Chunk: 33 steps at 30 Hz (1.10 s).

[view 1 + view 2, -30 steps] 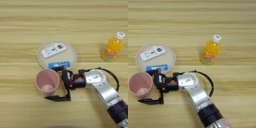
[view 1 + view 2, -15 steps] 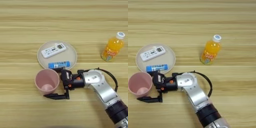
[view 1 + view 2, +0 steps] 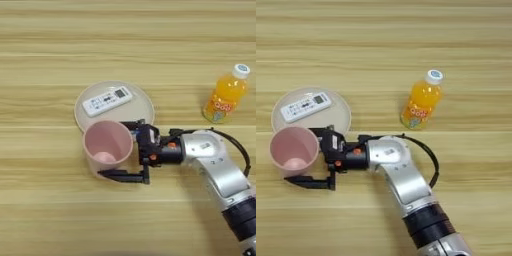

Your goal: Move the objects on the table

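The pink cup stands upright between my right gripper's two black fingers, one behind it at the plate's edge and one along its near side. The gripper is shut on the cup, which overlaps the near rim of the beige plate. The white remote control lies on that plate. The blue tube is hidden behind the cup. The orange juice bottle with its white cap stands upright at the right, well away from the gripper.
My silver forearm runs from the bottom right up to the cup. The light-wood table stretches bare across the far side and to the left of the plate.
The fingers have closed on the pink cup. The cup has shifted up and to the right, now covering the plate's near rim and the blue tube.
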### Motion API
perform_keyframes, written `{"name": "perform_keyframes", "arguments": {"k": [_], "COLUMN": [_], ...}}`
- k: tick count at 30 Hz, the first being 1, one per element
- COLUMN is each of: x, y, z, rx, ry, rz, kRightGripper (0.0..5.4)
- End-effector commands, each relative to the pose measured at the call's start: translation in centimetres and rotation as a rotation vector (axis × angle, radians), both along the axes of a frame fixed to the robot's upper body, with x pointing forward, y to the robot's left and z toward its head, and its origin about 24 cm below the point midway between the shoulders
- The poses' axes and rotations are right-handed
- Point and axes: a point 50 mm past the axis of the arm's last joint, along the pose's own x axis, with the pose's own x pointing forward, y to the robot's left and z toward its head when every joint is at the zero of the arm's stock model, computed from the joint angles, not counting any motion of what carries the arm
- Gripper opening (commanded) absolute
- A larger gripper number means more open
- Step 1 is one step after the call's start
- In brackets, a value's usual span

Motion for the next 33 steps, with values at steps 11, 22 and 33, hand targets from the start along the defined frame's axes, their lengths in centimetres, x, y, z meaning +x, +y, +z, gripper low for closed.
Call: {"name": "perform_keyframes", "arguments": {"k": [11, 22, 33], "x": [0.8, 3.3, 4.0], "y": [-7.9, -11.7, -12.4], "z": [1.8, 0.2, -0.1], "rx": [-0.063, -0.106, -0.105], "ry": [-0.016, 0.0, -0.003], "rz": [-0.233, -0.416, -0.455], "kRightGripper": [4.41, 4.41, 4.74]}}
